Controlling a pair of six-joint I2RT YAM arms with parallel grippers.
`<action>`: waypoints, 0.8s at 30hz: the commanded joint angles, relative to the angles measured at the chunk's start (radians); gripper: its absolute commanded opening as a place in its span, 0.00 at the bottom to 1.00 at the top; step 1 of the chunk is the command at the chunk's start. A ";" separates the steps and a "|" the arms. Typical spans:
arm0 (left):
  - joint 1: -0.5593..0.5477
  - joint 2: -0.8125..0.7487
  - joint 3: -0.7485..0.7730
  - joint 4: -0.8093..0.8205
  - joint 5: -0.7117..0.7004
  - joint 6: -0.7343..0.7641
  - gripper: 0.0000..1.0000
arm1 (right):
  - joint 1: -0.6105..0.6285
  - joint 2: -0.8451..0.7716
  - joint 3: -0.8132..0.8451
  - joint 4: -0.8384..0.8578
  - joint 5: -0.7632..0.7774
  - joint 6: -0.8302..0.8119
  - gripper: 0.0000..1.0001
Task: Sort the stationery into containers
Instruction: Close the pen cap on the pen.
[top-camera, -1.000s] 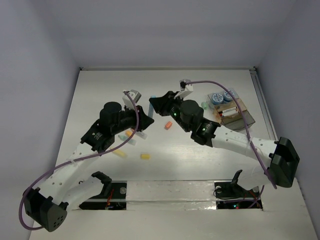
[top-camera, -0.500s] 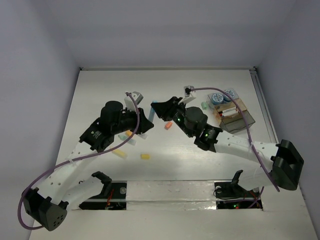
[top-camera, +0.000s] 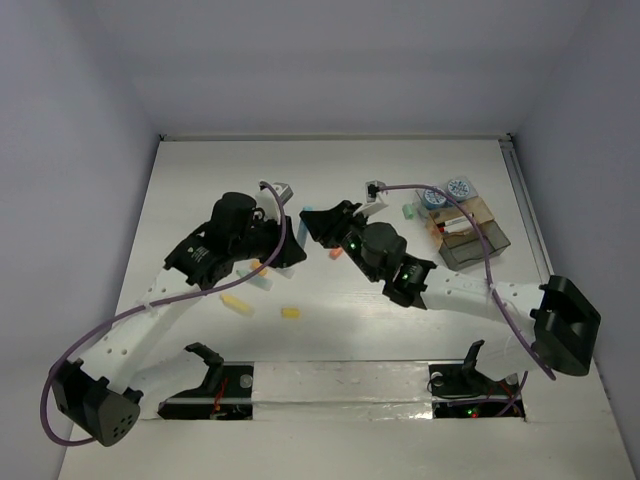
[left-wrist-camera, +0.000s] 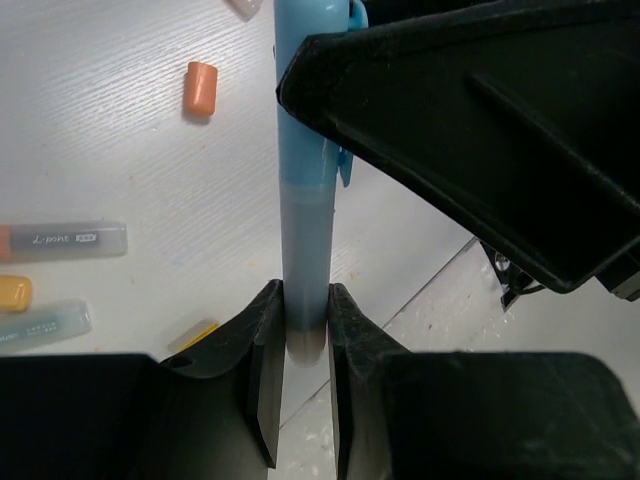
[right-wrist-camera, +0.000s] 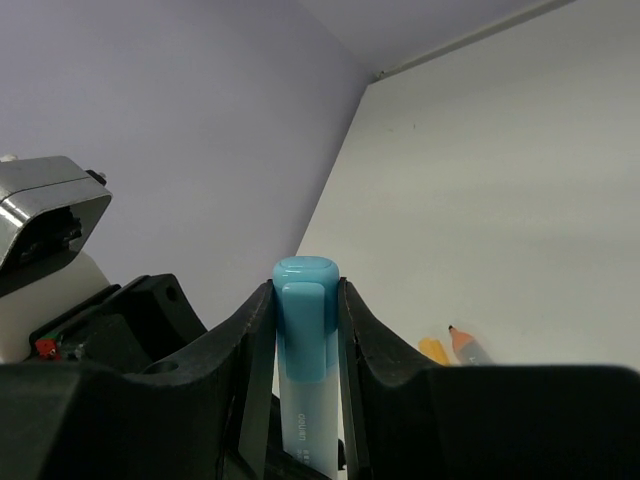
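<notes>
A clear divided tray (top-camera: 492, 240) stands at the far right of the white tabletop (top-camera: 400, 300), holding two blue-and-white patterned rolls (top-camera: 434, 197) at its far end and a few pale sticks (top-camera: 455, 225) in a middle compartment. Which compartment holds each stick cannot be made out.

Well left of the tray, near the tabletop's middle, a light-blue marker (left-wrist-camera: 303, 230) is gripped at both ends, lifted off the surface. The left gripper (left-wrist-camera: 302, 305) pinches its grey tail end. The right gripper (right-wrist-camera: 306, 295) is clamped on the capped end, the blue cap showing just at its fingertips.

The marker's long axis runs crosswise to the left gripper's fingers, with the cap pointing away from them.

Below lie an orange stick (left-wrist-camera: 201, 86) and clear-capped markers (left-wrist-camera: 65, 240).
</notes>
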 joint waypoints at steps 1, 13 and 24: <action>0.038 -0.013 0.181 0.491 -0.229 -0.011 0.00 | 0.172 0.040 -0.078 -0.252 -0.272 0.049 0.00; 0.038 -0.016 0.114 0.479 -0.156 -0.041 0.12 | 0.134 -0.112 -0.059 -0.346 -0.068 0.016 0.00; 0.038 -0.182 -0.075 0.358 -0.142 0.017 0.64 | -0.335 -0.218 0.149 -0.481 0.007 -0.150 0.00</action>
